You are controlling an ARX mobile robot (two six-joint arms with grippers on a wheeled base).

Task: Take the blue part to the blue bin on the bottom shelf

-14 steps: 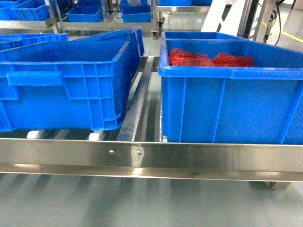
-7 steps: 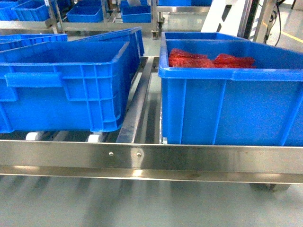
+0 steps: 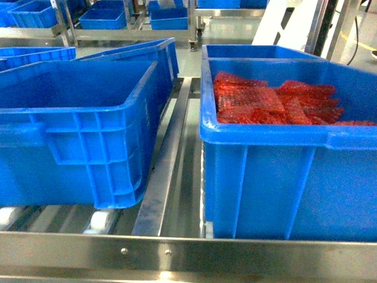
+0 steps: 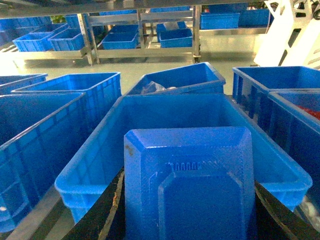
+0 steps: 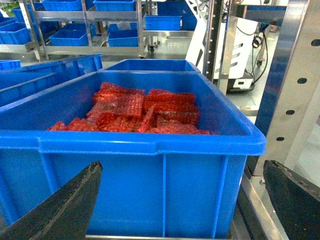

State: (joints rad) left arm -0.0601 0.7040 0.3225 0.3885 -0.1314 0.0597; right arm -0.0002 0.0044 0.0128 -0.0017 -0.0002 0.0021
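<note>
In the left wrist view, my left gripper (image 4: 190, 212) is shut on the blue part (image 4: 187, 180), a flat blue plastic piece with a raised octagonal panel. Its black fingers (image 4: 100, 212) press on both sides of the part. Just behind the part is an empty blue bin (image 4: 95, 170), which also shows at the left of the head view as the blue bin (image 3: 82, 135). It stands on the bottom shelf, above the steel front lip (image 3: 188, 254). My right gripper (image 5: 182, 200) is open, facing the wall of another blue bin (image 5: 150, 175). Neither gripper shows in the head view.
The right bin (image 3: 283, 171) holds several red mesh parts (image 3: 265, 103). A steel rail (image 3: 165, 171) runs between the two bins. More blue bins (image 4: 175, 80) stand behind, and racks with bins (image 4: 120, 37) are further off. A steel upright (image 5: 292, 90) stands right of the right bin.
The head view has moved in closer and looks down more. The bins now look larger, the steel front lip sits lower in the frame, and more red parts show.
</note>
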